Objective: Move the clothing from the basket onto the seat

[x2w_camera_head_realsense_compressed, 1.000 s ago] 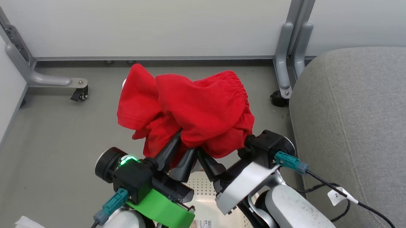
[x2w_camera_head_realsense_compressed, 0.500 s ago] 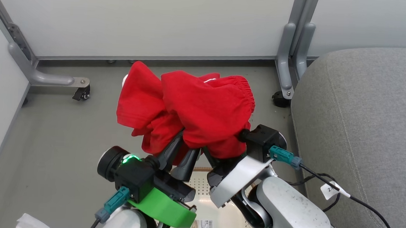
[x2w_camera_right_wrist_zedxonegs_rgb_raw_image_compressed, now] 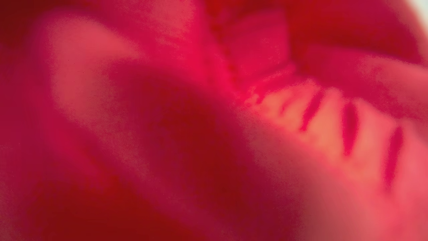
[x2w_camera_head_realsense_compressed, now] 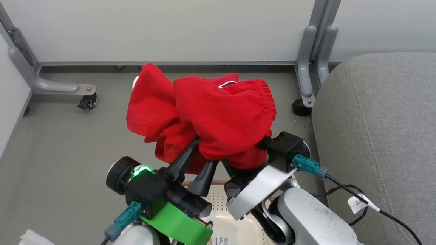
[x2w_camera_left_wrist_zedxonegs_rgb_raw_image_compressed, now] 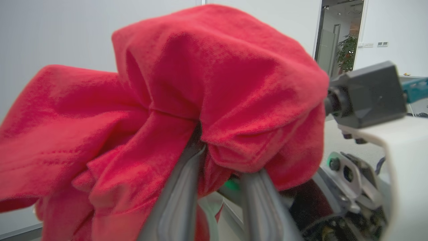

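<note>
Left jaws pinch one clothing [x2w_camera_head_realsense_compressed: 211, 110] above one basket [x2w_camera_head_realsense_compressed: 239, 233]; right jaws buried, cannot tell; one seat [x2w_camera_head_realsense_compressed: 391, 129].

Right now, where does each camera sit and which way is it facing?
Head: on the robot's head, facing forward-down at clothing lifted clear of basket, seat at right; left hand and right hand show.
Left wrist: on left arm, looks along own fingers into clothing; right hand at right.
Right wrist: close against clothing, blurred red.
Shared: all three see the clothing.

clothing [x2w_camera_head_realsense_compressed: 203, 114] above basket [x2w_camera_head_realsense_compressed: 234, 229], seat [x2w_camera_head_realsense_compressed: 391, 129] to their right, wall panels [x2w_camera_head_realsense_compressed: 171, 21] behind them
</note>
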